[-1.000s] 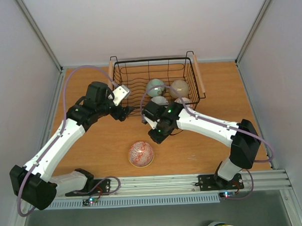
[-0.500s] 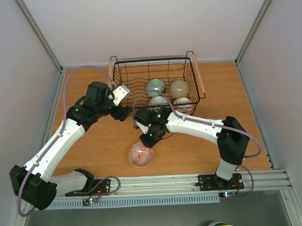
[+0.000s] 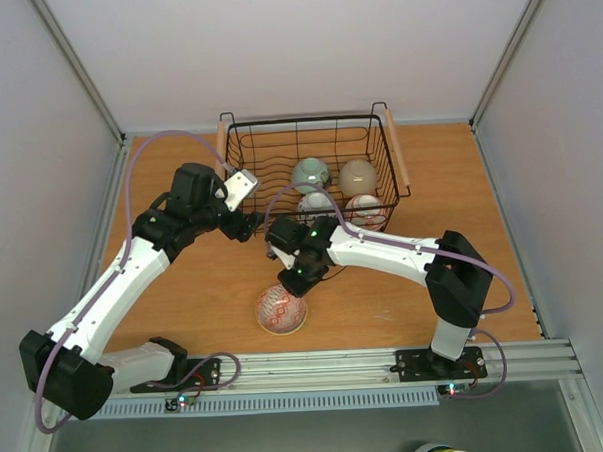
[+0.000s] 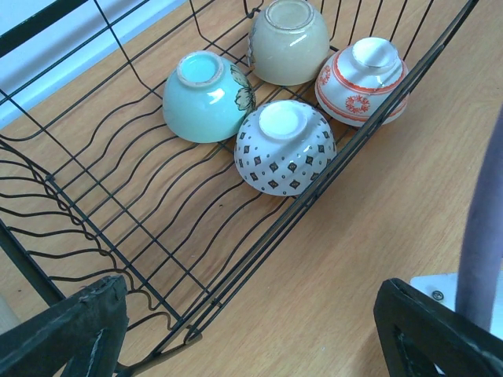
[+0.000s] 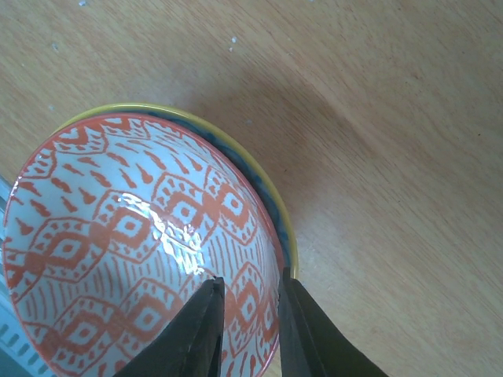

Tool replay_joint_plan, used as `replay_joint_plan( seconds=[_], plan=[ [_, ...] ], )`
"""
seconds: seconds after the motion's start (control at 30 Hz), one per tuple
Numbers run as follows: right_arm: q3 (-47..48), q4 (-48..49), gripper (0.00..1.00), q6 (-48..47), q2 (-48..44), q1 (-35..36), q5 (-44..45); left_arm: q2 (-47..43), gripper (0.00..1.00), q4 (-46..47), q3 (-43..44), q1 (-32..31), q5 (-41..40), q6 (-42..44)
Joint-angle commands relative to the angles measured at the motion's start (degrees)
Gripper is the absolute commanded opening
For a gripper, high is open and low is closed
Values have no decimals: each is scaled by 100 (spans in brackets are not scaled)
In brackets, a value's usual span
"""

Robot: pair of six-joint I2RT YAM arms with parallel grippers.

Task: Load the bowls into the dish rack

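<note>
A red-and-white patterned bowl [image 3: 281, 310] [image 5: 134, 228] sits upright on the table, nested in a bowl with a yellow rim [image 5: 267, 206]. My right gripper [image 3: 289, 284] [image 5: 250, 284] straddles the red bowl's far rim, one finger inside and one outside, closed narrowly on it. The black wire dish rack [image 3: 278, 157] [image 4: 306, 198] holds several upturned bowls: pale green [image 4: 206, 96], beige [image 4: 289, 39], red-and-white [image 4: 363, 80] and a dark-patterned white one [image 4: 284, 148]. My left gripper [image 3: 251, 223] [image 4: 251, 338] is open and empty, hovering at the rack's near left corner.
The rack has wooden rod handles on its left [image 3: 221, 141] and right [image 3: 396, 152] sides. The left half of the rack floor [image 4: 102, 196] is bare wire. White walls enclose the table; a metal rail [image 3: 338, 365] runs along the near edge.
My right arm has swung away from the rack, down and left to the red-and-white bowl, and settled over its rim. The left arm has not moved.
</note>
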Motion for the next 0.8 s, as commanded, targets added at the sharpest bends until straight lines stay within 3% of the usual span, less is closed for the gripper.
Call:
replay_joint_plan(
  seconds=[0.0,0.77],
  plan=[
    [-75,11,20,104,120,78,110,-64,86,197,8,18,92,-16],
    [-110,-154,20,123,65,152,350,-58,86,207,8,18,90,-14]
  ],
)
